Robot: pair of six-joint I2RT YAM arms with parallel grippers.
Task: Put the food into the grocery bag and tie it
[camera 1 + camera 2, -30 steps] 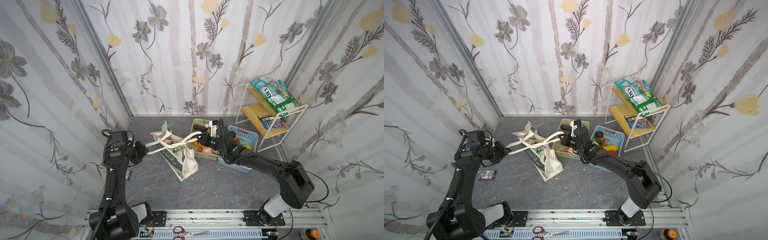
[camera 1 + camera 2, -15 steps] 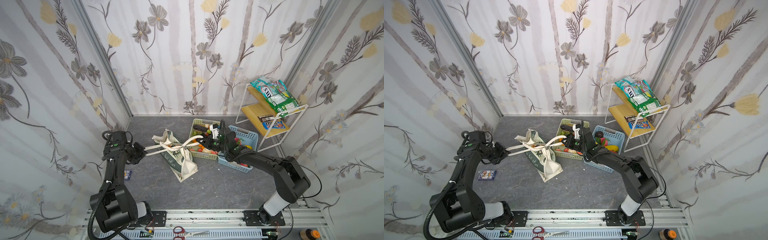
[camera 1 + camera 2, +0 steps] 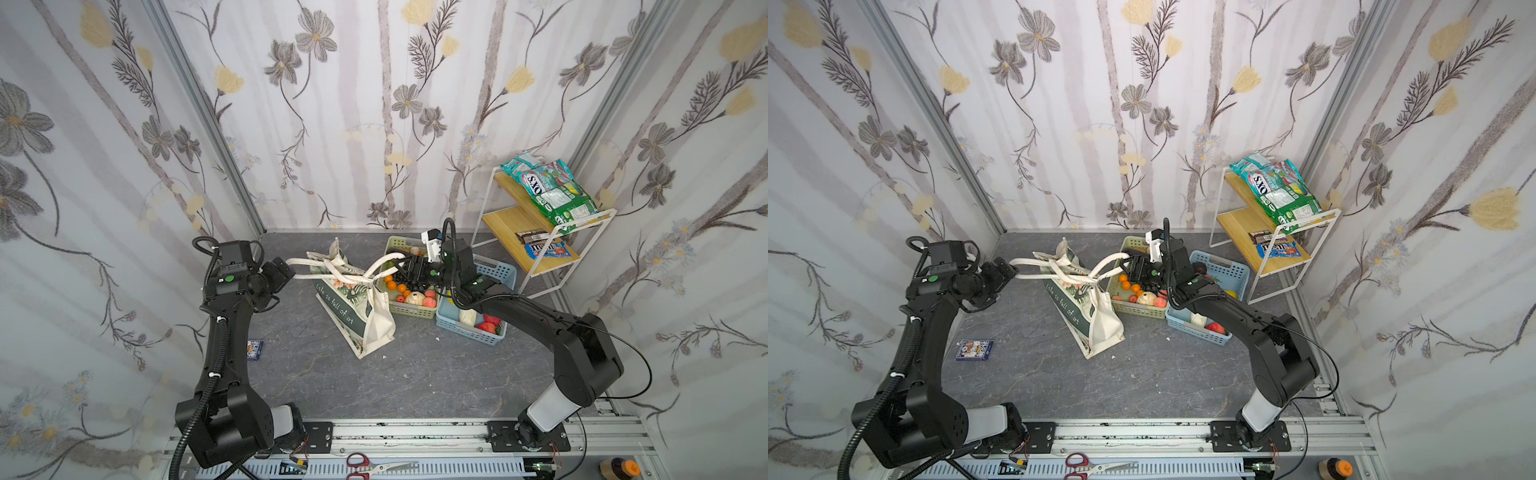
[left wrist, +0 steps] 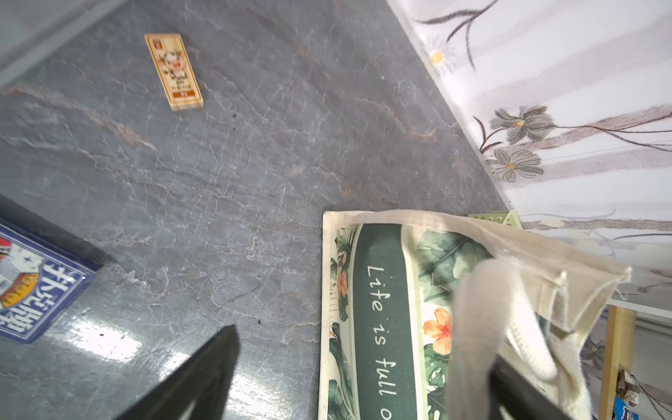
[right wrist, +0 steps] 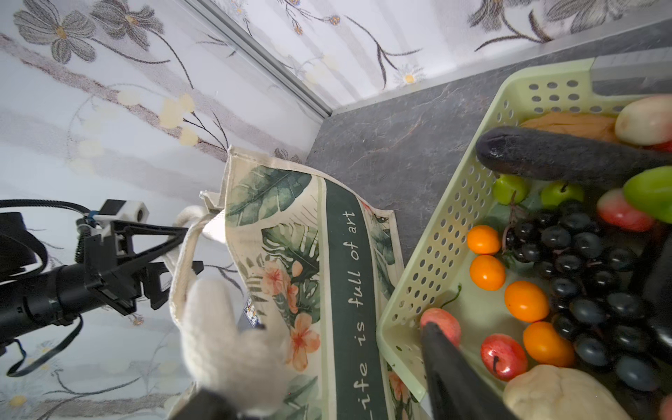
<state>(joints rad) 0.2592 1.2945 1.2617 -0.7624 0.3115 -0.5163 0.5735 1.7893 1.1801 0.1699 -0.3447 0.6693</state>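
Observation:
The grocery bag (image 3: 353, 307) (image 3: 1077, 305) stands upright on the grey floor, its cream handles (image 3: 357, 272) crossed over its mouth and stretched out to both sides. My left gripper (image 3: 286, 270) (image 4: 360, 392) stands open at the left handle's end; the strap (image 4: 483, 320) drapes over one finger. My right gripper (image 3: 409, 270) (image 5: 327, 396) is open too, above the green basket's near rim, with the other handle loop (image 5: 222, 327) resting on one finger. The food (image 3: 409, 291) (image 5: 527, 302), oranges, dark grapes and red fruit, fills the green basket. What is in the bag is hidden.
A blue basket (image 3: 505, 272) with more toy produce stands right of the green basket (image 3: 392, 245). A white wire shelf (image 3: 536, 232) holds snack packets at the back right. A blue card box (image 3: 254, 349) and a wooden tile (image 4: 174, 71) lie on the floor.
Both grippers were shut on the handles, pulling them apart; both now stand open and the straps rest loosely on their fingers. The right gripper has shifted slightly farther back over the green basket.

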